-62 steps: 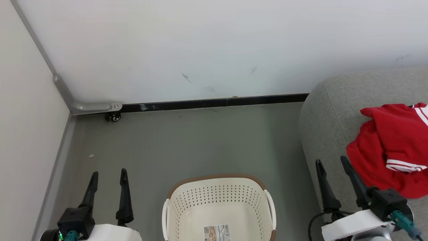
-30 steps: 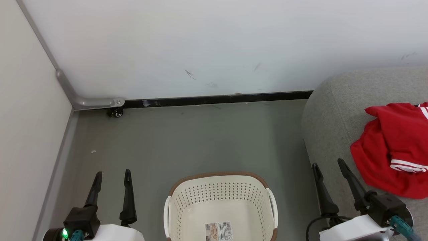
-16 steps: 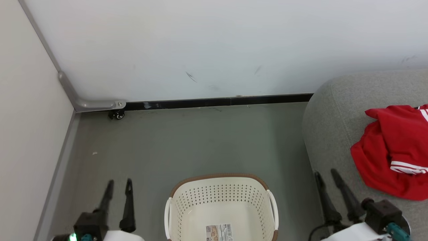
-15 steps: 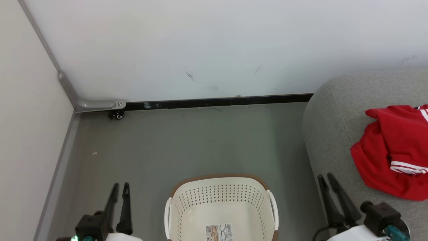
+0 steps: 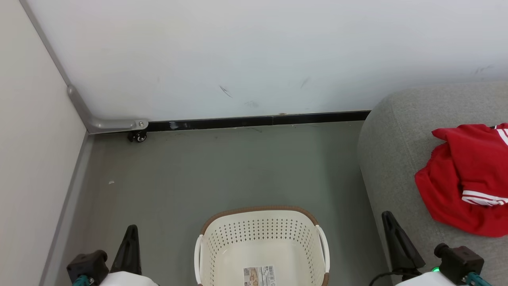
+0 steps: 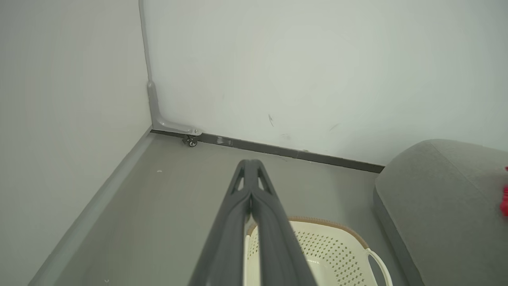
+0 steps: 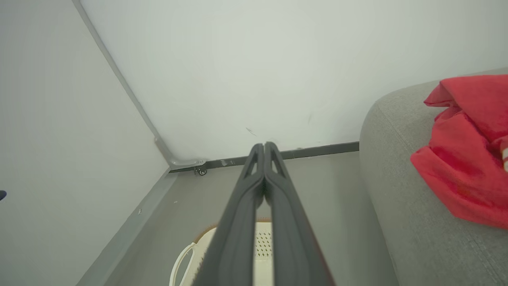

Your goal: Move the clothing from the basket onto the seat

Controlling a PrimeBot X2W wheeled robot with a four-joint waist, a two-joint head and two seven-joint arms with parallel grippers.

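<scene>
The fingers [image 6: 232, 222] of the left gripper [image 5: 131, 232] are pressed flat together with nothing between them, pointing forward over the grey floor [image 5: 218, 167] to the left of the basket [image 5: 258, 209]. The right gripper [image 5: 388, 218] is the same: its 2 fingers [image 7: 242, 214] meet along their length and hold nothing. It hangs over the left edge of the seat [image 5: 393, 151].

The clothing [image 5: 464, 171] lies in a crumpled red heap on top of the seat, well apart from the basket and clear of both grippers. It runs off the right edge of the head view, so it may be more than 1 garment. White stripes show on its folds.

The basket stands upright on the floor between the 2 grippers, with a barcode sticker [image 5: 258, 276] on its bottom.
</scene>
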